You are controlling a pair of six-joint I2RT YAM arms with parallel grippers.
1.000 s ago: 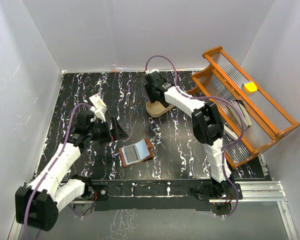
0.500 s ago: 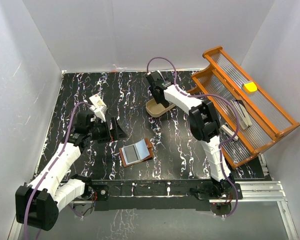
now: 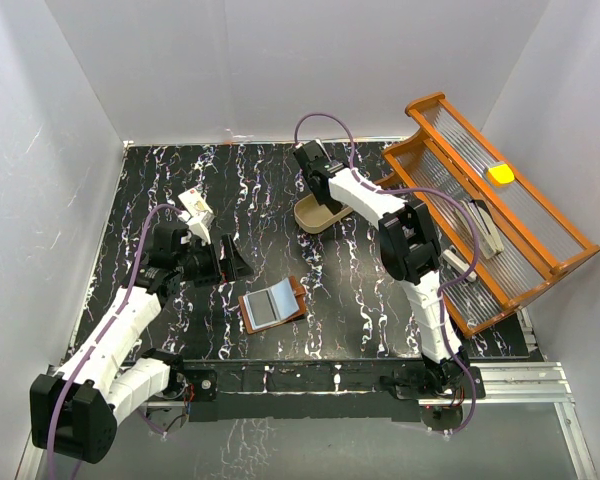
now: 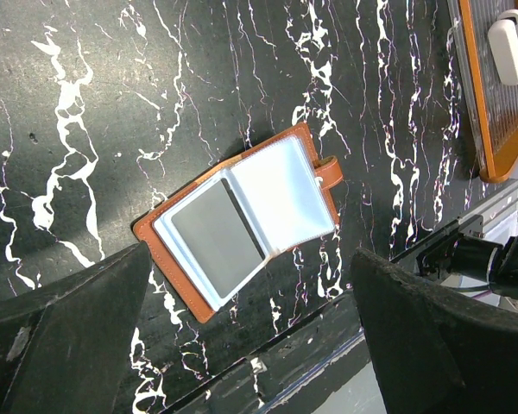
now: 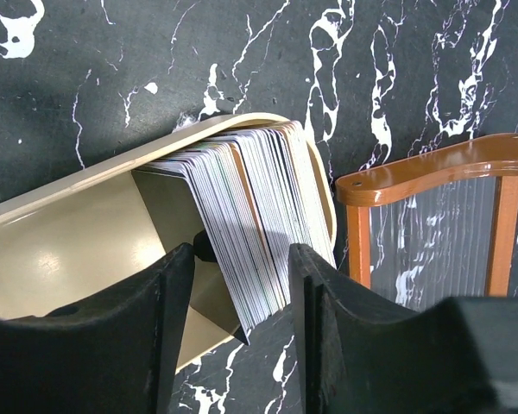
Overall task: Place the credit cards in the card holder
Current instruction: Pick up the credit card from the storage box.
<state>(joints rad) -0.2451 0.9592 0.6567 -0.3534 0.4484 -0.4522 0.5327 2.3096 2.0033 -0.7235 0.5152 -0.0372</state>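
My right claw (image 5: 239, 276) has shifted slightly right, toward the rack, narrowed astride the cards (image 5: 250, 198) leaning in the tray (image 5: 69, 250); whether it grips I cannot tell; left claw (image 4: 249, 272) hovers spread above the open wallet (image 4: 276, 203)

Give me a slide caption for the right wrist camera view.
Right gripper straddling the credit cards leaning in a beige tray, beside an orange rack.
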